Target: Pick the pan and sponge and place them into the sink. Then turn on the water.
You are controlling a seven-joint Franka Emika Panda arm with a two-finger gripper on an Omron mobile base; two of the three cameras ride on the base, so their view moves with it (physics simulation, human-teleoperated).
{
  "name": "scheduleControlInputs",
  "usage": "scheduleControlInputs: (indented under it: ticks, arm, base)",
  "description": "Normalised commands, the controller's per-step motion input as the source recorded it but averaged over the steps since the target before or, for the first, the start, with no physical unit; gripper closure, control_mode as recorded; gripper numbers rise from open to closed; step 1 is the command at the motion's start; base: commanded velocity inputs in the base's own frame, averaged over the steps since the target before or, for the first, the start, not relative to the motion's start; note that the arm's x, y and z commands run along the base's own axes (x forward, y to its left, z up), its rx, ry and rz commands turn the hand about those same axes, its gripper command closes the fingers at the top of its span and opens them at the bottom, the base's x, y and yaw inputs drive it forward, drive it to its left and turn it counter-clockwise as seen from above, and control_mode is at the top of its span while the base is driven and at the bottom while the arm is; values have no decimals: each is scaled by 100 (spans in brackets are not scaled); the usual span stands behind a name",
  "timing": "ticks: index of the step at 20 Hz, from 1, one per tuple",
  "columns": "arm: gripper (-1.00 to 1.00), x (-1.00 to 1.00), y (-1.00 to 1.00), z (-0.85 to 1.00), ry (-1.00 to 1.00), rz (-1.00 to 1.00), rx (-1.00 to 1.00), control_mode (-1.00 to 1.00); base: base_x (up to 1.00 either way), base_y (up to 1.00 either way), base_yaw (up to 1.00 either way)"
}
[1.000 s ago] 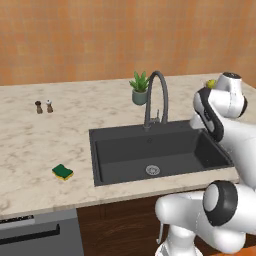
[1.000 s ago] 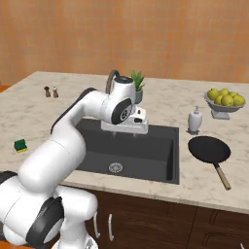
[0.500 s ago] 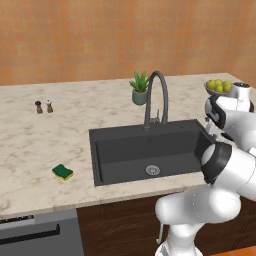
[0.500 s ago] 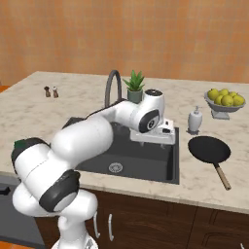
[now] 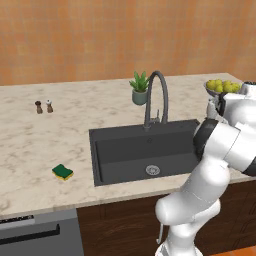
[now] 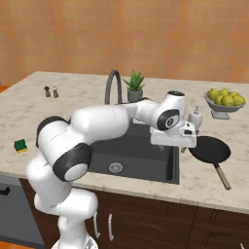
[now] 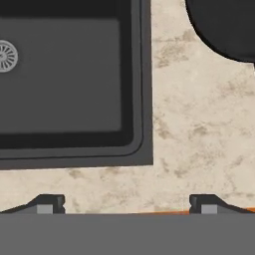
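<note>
I have the arm swung out over the counter (image 6: 204, 182) at the right end of the sink (image 6: 146, 160), and I read this as the reach for the first pick, the pan. The sink lies just to the hand's left, its basin bare but for the drain (image 7: 6, 56), and no water falls from the faucet (image 6: 113, 86), so nothing of the task is done yet. The pan (image 6: 210, 149) sits on the counter just beyond the hand on its far side from the sink, handle pointing toward the counter's front edge; in the hand view only its dark rim (image 7: 224, 27) shows at the top corner. The gripper (image 7: 127, 203) hangs empty with its jaws spread about as wide as they go, over bare stone between sink edge and pan. Next, I judge, I must carry the hand on over the pan, line the jaws up across the handle or rim, and descend. The sponge (image 5: 63, 172) waits well away, across the sink from the hand.
</note>
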Motion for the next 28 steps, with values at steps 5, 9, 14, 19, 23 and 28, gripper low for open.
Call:
scheduleControlInputs:
  ticks: [5,9,14,19,23,28]
  arm:
    - [-100,4,-50,-16,6,0,0,-100]
    - [-100,10,-55,-34,4,0,0,-100]
    - [-100,6,-48,-25,3,0,0,-100]
    - [-100,10,-51,-31,1,1,-2,-100]
    - [-100,12,-45,-29,0,0,-11,-100]
    - [-100,15,-42,-15,0,0,-3,-100]
  base:
    - [0,0,0]
    - [0,0,0]
    - [0,0,0]
    - [0,0,0]
    - [0,0,0]
    - [0,0,0]
